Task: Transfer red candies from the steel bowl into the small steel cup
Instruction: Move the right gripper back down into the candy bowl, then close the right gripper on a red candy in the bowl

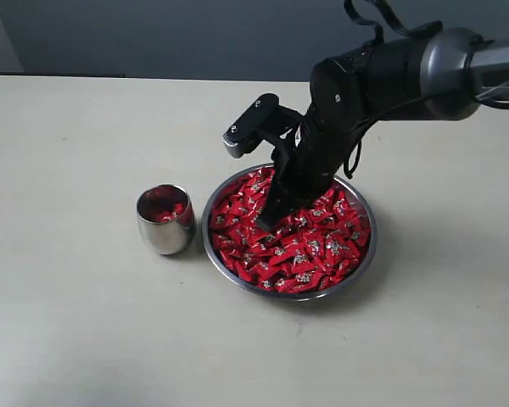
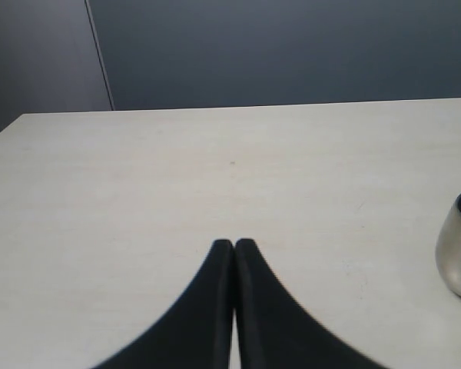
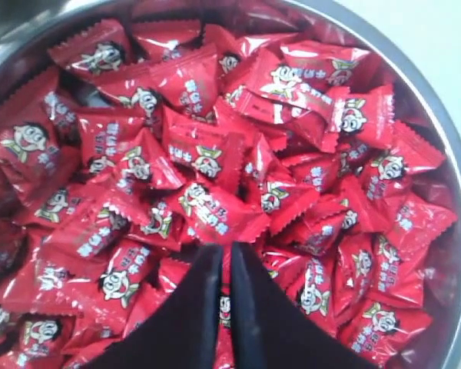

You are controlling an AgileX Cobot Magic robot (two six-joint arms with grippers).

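Above the red candies (image 3: 207, 161), the right jaws stand all but together, nothing clearly pinched, tips near the centre of the steel bowl (image 3: 449, 161), probably poised for a pick. At the bowl's nine o'clock, just beside it, the small steel cup (image 1: 165, 233) holds a few already. Left jaws rest together, idle, over the counter (image 2: 177, 177).

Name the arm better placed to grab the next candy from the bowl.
Right. The right hand hovers over the steel bowl, tips above the red candies. The left hand is shut over the table, the bowl out of its view.
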